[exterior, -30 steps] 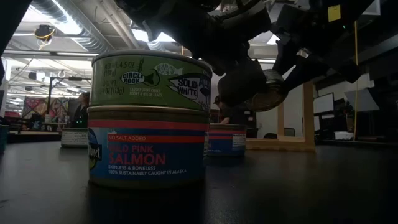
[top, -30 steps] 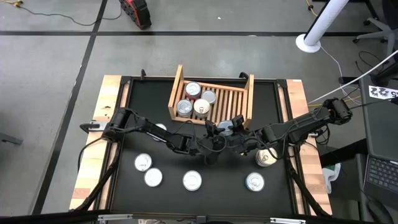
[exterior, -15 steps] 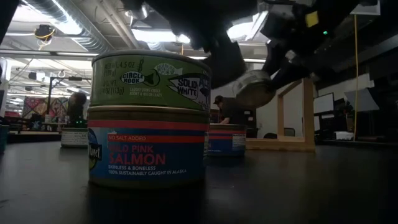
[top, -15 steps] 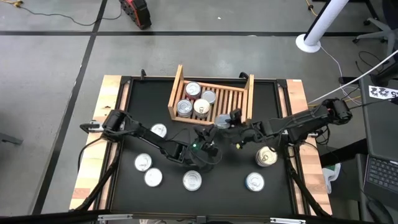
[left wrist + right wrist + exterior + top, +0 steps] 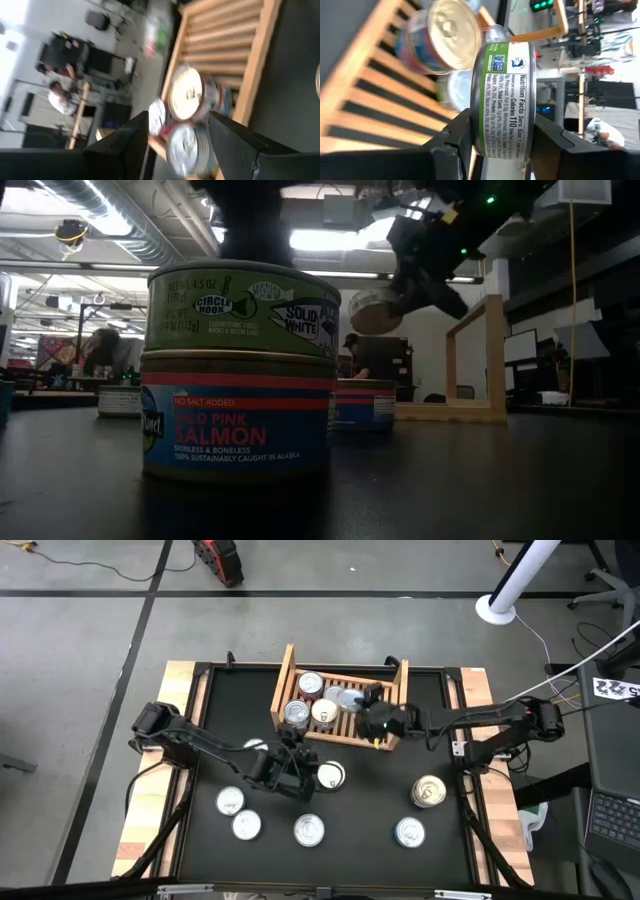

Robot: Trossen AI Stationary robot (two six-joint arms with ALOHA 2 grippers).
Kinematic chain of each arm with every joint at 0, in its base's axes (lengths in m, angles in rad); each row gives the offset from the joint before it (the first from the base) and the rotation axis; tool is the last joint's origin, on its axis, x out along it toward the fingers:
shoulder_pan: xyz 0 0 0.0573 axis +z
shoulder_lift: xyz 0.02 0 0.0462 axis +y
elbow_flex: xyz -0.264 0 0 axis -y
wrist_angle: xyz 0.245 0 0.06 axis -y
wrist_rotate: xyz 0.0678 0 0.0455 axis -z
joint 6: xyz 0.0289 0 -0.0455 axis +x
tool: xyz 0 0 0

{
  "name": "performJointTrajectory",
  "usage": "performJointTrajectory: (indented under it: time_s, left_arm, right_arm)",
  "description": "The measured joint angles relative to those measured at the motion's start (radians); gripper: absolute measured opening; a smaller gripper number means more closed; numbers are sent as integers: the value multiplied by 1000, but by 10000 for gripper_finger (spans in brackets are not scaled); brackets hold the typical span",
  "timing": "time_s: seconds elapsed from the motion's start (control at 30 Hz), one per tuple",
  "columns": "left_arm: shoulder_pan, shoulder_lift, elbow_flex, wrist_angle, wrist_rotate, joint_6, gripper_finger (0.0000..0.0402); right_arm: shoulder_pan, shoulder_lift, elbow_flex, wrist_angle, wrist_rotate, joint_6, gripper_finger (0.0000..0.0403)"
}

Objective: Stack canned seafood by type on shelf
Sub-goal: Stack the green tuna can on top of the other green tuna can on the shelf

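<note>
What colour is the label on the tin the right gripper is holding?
Green and white, on the tin clamped in the right gripper; the right wrist view shows it best.

right gripper [image 5: 362,703] carried green tin [image 5: 506,97] from table centre to over shelf [image 5: 285,680]; left gripper [image 5: 297,762] pulled back.

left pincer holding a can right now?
No. The left pincer is open and empty, with the tins on the shelf beyond it.

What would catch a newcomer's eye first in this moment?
The right gripper holding a green-labelled round tin above the light wooden slatted shelf, where several silver-lidded tins already sit. In the low view, a green tin stacked on a blue-and-red salmon tin fills the foreground.
</note>
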Motion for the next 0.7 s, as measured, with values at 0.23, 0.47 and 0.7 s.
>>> performJointTrajectory:
  time_s: [0.23, 0.47, 0.7]
  left_arm:
    - [23, -29, 0, -228, 96, -149, 199]
    - [48, -29, -43, -238, 114, -166, 199]
    - [63, -29, -79, -233, 128, -202, 199]
  right_arm:
    - [-163, 48, 0, 144, -177, -129, 140]
    - [-267, 166, 0, 272, -235, -204, 140]
    - [-337, 254, 0, 312, -324, -204, 140]
